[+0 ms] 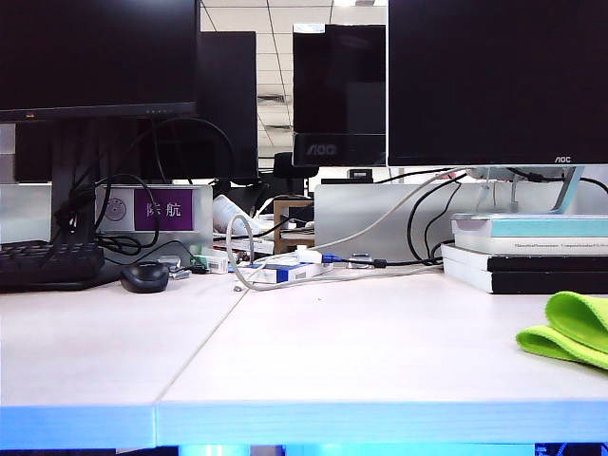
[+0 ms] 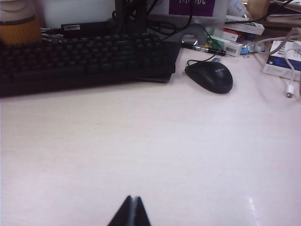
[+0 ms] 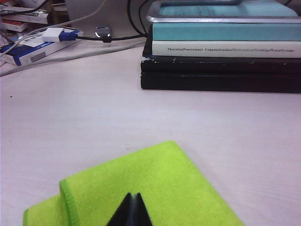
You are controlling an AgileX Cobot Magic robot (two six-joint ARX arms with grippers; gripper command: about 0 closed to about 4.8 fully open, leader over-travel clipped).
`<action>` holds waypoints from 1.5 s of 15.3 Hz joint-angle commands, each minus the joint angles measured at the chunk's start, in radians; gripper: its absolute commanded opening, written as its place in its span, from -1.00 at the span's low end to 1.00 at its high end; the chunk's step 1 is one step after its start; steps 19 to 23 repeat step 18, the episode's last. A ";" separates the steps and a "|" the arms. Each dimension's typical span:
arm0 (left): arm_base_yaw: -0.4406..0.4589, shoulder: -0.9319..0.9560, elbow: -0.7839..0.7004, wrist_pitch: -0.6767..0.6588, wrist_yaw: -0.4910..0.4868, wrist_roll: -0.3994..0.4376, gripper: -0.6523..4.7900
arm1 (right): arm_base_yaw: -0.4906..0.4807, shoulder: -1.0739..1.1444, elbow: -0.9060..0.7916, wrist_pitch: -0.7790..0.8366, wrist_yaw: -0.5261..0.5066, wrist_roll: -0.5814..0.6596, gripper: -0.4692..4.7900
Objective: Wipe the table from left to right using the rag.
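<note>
We see the rag (image 1: 573, 330) lying folded on the table (image 1: 313, 361) at the far right of the exterior view, at about four o'clock from the tabletop's centre, its neon yellow-green folds running off the frame edge. In the right wrist view the rag (image 3: 150, 188) is spread flat on the table (image 3: 84, 113), one folded edge rolled up along its side.

The right gripper (image 3: 130, 211) shows only as two dark fingertips pressed together into a point. They hang in front of the cloth with nothing between them, and we cannot tell whether they touch it. From the rag, a stack of books (image 3: 221, 52) stands at roughly one o'clock, well apart, with a white and blue box (image 3: 35, 47) and loose cables (image 3: 75, 52) at about eleven o'clock.

The left gripper (image 2: 130, 212) is likewise closed to a point and holds nothing, above a bare stretch of the table (image 2: 150, 150). From it we see a black keyboard (image 2: 84, 59) at eleven o'clock and a black mouse (image 2: 209, 76) at one o'clock, both well apart from the tips.

Neither arm appears in the exterior view. There the keyboard (image 1: 47, 264) and mouse (image 1: 144, 276) lie at nine o'clock, the books (image 1: 527, 256) at two o'clock just behind the rag, and dark monitors (image 1: 494, 81) rise along the back at twelve. A thin seam (image 1: 214, 332) runs across the tabletop.
</note>
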State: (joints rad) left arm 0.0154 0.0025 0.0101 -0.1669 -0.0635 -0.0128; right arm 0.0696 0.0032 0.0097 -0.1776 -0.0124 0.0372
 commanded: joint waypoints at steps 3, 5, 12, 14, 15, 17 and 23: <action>0.001 -0.002 -0.002 -0.011 -0.003 0.001 -0.77 | -0.011 -0.001 -0.004 -0.005 -0.006 0.029 -0.82; 0.001 -0.002 -0.002 -0.011 -0.003 0.001 -0.77 | -0.011 -0.001 -0.004 -0.005 -0.006 0.091 -0.82; 0.001 -0.002 -0.002 -0.011 -0.003 0.001 -0.77 | -0.010 -0.001 -0.004 0.002 -0.009 0.101 -0.82; 0.001 -0.002 -0.002 -0.011 -0.003 0.001 -0.77 | -0.010 -0.001 -0.004 0.002 -0.009 0.101 -0.82; 0.001 -0.002 -0.002 -0.011 -0.003 0.001 -0.77 | -0.010 -0.001 -0.004 0.002 -0.009 0.101 -0.82; 0.001 -0.002 -0.002 -0.011 -0.003 0.001 -0.77 | -0.010 -0.001 -0.004 0.002 -0.009 0.101 -0.82; 0.001 -0.002 -0.002 -0.011 -0.003 0.001 -0.77 | -0.010 -0.001 -0.004 0.002 -0.009 0.101 -0.82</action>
